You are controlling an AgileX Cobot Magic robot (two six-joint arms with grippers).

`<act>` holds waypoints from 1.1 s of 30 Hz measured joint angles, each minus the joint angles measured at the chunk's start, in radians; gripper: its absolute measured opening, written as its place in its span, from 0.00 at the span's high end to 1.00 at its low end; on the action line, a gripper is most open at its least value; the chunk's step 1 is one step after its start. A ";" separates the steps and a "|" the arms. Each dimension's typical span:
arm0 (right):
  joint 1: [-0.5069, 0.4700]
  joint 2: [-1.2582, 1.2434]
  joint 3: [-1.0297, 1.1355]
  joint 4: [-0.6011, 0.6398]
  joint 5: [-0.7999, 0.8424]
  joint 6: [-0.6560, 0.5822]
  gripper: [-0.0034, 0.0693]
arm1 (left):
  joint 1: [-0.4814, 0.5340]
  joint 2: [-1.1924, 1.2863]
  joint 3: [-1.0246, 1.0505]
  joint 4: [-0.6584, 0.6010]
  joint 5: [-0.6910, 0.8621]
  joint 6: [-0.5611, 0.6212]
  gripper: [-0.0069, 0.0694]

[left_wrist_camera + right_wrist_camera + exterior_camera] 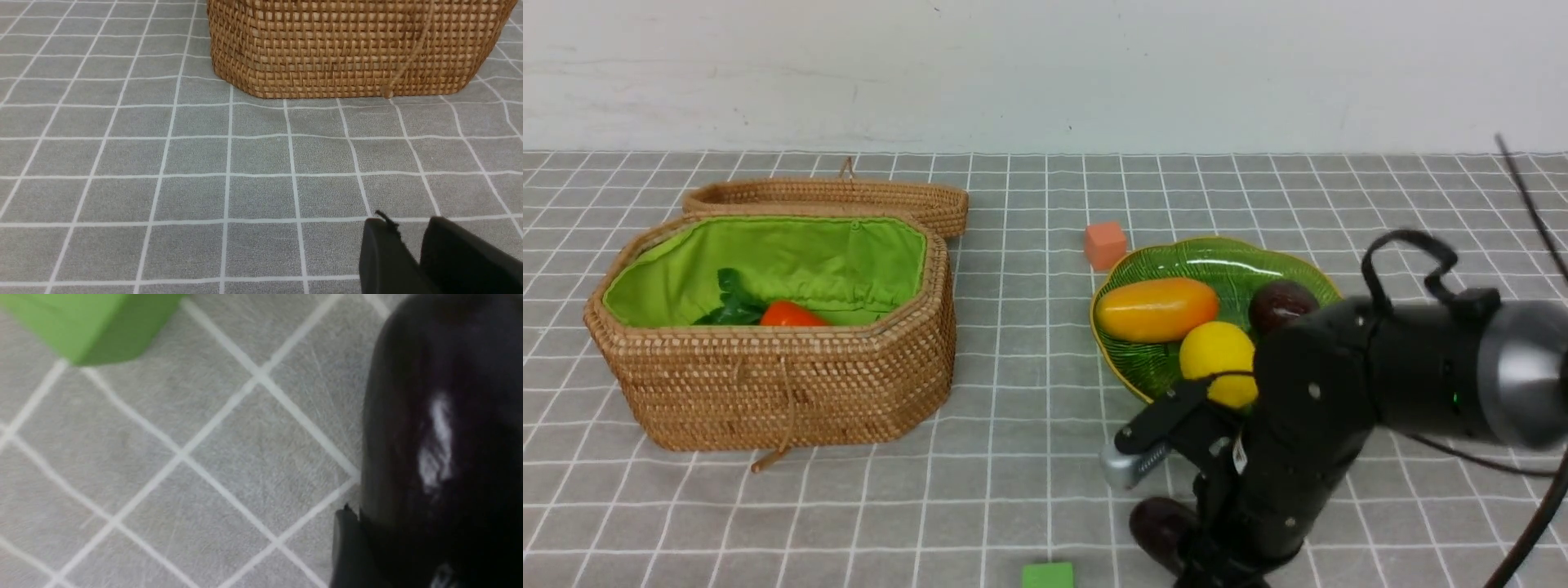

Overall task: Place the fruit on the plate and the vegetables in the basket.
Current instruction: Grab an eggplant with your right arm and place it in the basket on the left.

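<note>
Fruit sits sorted on the plate (1262,260) at the right: the oblong orange-yellow mango (1156,309), the lemon (1218,358) and the round maroon fruit (1282,304) rest together in the ribbed green glass dish with its wavy gold rim. At the left, the woven wicker basket (784,384) stands with its lid folded behind, and the carrot (788,314) lies on its bright green cloth lining; I cannot see the radish.

The eggplant (1164,529), glossy and dark purple, lies on the grey checked surface (1013,425) at the near right, beside a small green cube (1047,575). The right pincer (1217,547) reaches down over the eggplant, likely to carry it to the basket, but its body hides the jaws and I cannot tell whether they grip. The left pincer (412,253) hangs low near the basket's wall, fingers almost together, pinching nothing.
</note>
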 joint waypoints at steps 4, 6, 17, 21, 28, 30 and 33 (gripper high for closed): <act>0.000 -0.019 -0.116 0.005 0.028 -0.020 0.46 | 0.000 0.000 0.000 0.000 0.000 0.000 0.72; 0.000 -0.021 -0.229 0.016 0.032 -0.022 0.46 | 0.000 0.000 0.000 0.000 0.000 0.000 0.72; 0.024 0.202 -0.809 0.376 -0.299 -0.251 0.46 | 0.000 0.000 0.000 0.000 0.000 0.000 0.72; 0.082 0.322 -0.918 0.533 -0.468 -0.468 0.46 | 0.000 0.000 0.000 0.000 0.000 0.000 0.72; 0.130 0.451 -0.949 0.613 -0.615 -0.669 0.37 | 0.000 0.000 0.000 0.000 0.000 0.000 0.72; 0.129 0.461 -0.949 0.615 -0.620 -0.678 0.27 | 0.000 0.000 0.000 0.000 0.000 0.000 0.72; 0.129 0.461 -0.950 0.615 -0.620 -0.681 0.10 | 0.000 0.000 0.000 0.001 0.000 0.000 0.72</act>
